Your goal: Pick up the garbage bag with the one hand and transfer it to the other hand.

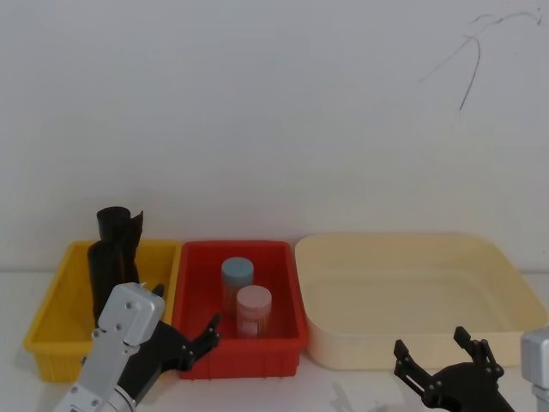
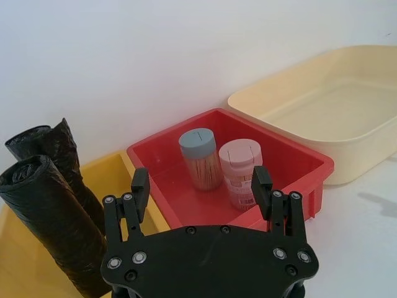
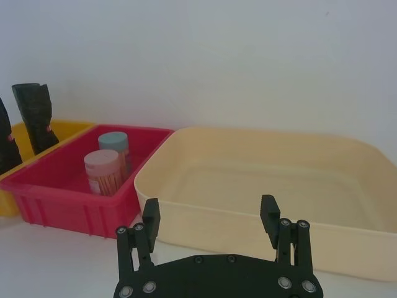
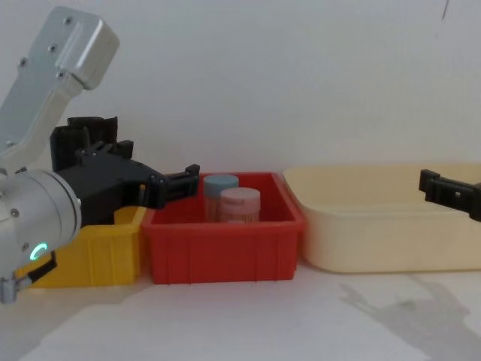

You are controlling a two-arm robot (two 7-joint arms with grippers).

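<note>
One smooth cylindrical garbage bag (image 2: 57, 228)

The garbage bag (image 2: 53, 223) and the slimmer roll (image 1: 120, 225) are glossy black. The yellow bin (image 1: 60, 318), red bin (image 1: 283, 292) and cream tub (image 1: 386, 243) are each one plain colour, while the blue-lidded jar (image 1: 238, 273) and pink-lidded jar (image 1: 254, 300) show tan, finely striped contents. The left gripper (image 2: 201, 180) and right gripper (image 3: 211, 214) are matte black, the left gripper's wrist is silver-white with a teal light, and the wall (image 1: 274, 103) is plain white.

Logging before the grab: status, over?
Left gripper open, empty, near front corner of red bin. Right gripper open, empty, before the cream tub. Garbage bag standing in the yellow bin, untouched. Ragged slimmer roll close behind it.
</note>
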